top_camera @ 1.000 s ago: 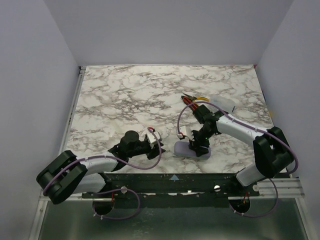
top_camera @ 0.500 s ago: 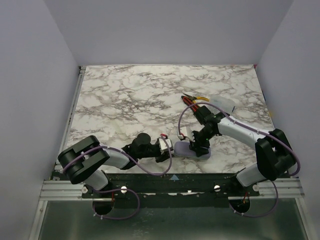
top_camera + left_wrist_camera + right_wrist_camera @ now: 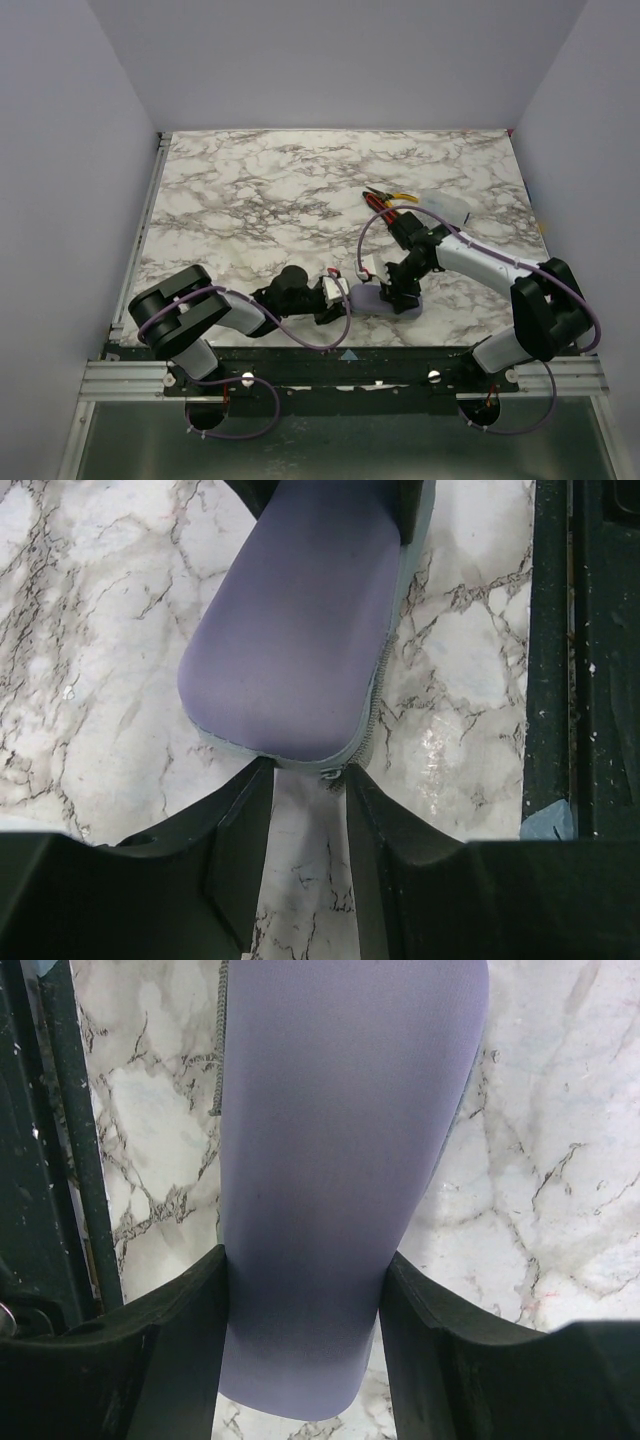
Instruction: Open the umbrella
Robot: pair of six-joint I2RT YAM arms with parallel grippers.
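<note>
straddling the zipper pull (image 3: 332, 772), left pincer (image 3: 308, 780) sits part-open at the left end of the lavender case (image 3: 300, 630), in line with its long axis, which runs along the counter (image 3: 260, 200) front edge. right pincer (image 3: 305, 1300) clamps the case crosswise. umbrella not visible; presumably inside.

Black fingers (image 3: 240, 850), white arm links (image 3: 480, 262), purple cables (image 3: 360, 240).

Marble-look tabletop (image 3: 250, 200), white veined with grey and black, softly and evenly lit. Boxed in by plain pale lilac-grey walls (image 3: 330, 60) behind and on both sides. Along the near edge, a black strip (image 3: 440, 356), then an aluminium rail (image 3: 120, 375); beyond, perhaps dull metal flooring (image 3: 350, 445).
</note>
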